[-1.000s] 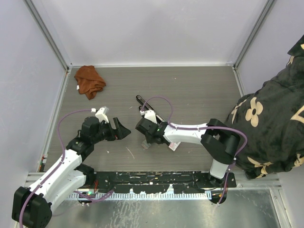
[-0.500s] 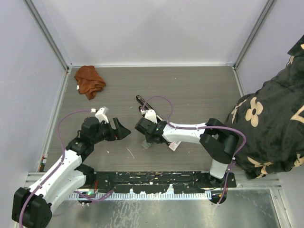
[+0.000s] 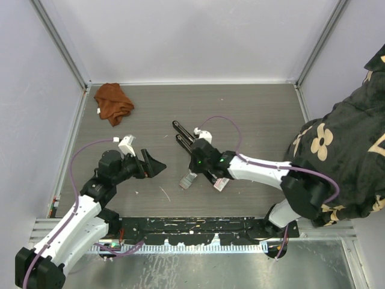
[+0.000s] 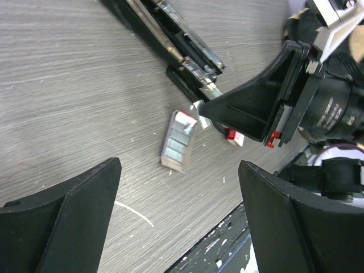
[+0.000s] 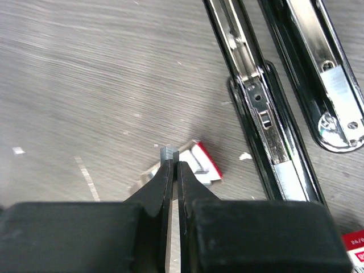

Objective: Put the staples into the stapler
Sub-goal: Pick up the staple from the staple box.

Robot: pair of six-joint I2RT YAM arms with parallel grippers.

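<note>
- Staples (image 4: 178, 142) sit in their tray on the desk (image 3: 252, 114), just near of the open stapler (image 5: 256, 96)
- Right pincer (image 5: 172, 162), closed since a second ago, pinches one staple strip (image 5: 169, 152) above the tray
- Left pincer (image 3: 153, 164) stays spread, further left

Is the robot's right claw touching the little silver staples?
Touching. The right wrist view shows the right gripper with its jaws squeezed onto a thin silvery staple strip, whose end pokes out in front.
</note>
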